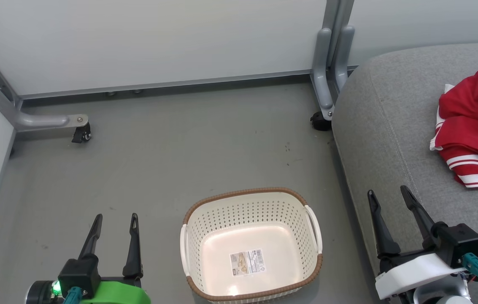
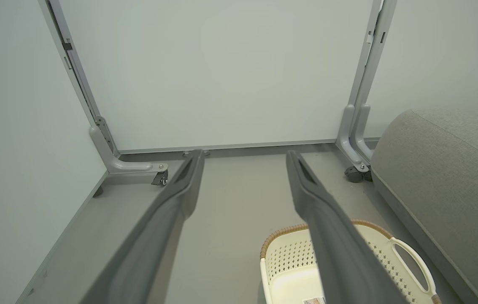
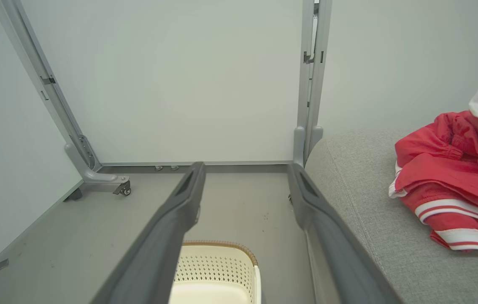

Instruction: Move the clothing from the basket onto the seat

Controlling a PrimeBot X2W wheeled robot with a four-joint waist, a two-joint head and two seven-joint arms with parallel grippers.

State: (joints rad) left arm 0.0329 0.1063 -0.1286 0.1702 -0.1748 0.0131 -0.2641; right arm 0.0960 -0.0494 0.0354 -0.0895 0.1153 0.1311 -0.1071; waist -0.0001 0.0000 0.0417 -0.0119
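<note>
On the seat: one red heap of clothing; one empty basket on the floor.
The white-striped heap lies toward the seat's right, well apart from the basket; how many garments it holds cannot be told. One sticker sits on the basket's bottom. Left jaws and right jaws flank the basket, both pairs wide, gripping nothing.
</note>
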